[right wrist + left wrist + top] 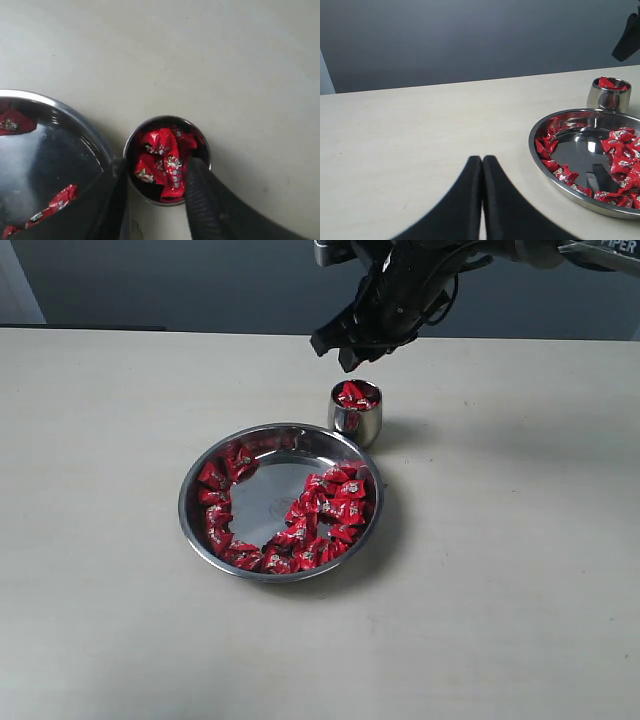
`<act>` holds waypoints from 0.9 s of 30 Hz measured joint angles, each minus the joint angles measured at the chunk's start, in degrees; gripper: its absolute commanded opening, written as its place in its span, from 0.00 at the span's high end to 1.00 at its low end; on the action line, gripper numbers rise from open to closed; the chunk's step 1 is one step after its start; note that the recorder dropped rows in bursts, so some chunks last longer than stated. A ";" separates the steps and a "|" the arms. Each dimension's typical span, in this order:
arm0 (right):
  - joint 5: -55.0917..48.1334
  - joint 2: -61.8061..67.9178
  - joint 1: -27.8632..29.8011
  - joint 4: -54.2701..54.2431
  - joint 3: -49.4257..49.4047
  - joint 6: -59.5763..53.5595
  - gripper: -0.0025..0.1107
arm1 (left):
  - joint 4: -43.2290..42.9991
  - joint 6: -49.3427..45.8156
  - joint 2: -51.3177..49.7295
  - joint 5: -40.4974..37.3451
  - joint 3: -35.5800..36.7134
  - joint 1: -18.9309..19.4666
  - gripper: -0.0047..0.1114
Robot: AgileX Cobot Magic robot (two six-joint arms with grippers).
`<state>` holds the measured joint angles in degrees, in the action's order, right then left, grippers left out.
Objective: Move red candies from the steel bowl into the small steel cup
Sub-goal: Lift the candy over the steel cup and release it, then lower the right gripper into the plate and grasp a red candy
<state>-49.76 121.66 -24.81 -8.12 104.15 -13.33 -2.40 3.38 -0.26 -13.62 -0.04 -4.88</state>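
A few red candies (356,394) fill the cup (357,424) just beside the bowl (192,515), where many more lie, so most work is left; the right gripper (337,352) hangs over the cup, apart and empty, and the left gripper (482,165) is pressed together.

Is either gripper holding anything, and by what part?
Nothing is held. Right gripper is open above the small steel cup; left gripper is shut, empty.
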 measured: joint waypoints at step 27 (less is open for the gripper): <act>-3.60 9.94 -15.52 -17.71 0.00 -9.64 0.64 | 0.00 0.00 0.00 0.00 0.00 0.00 0.96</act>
<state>-53.35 131.60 -40.33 -25.84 104.15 -22.97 -2.40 3.38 -0.26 -13.62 -0.04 -4.88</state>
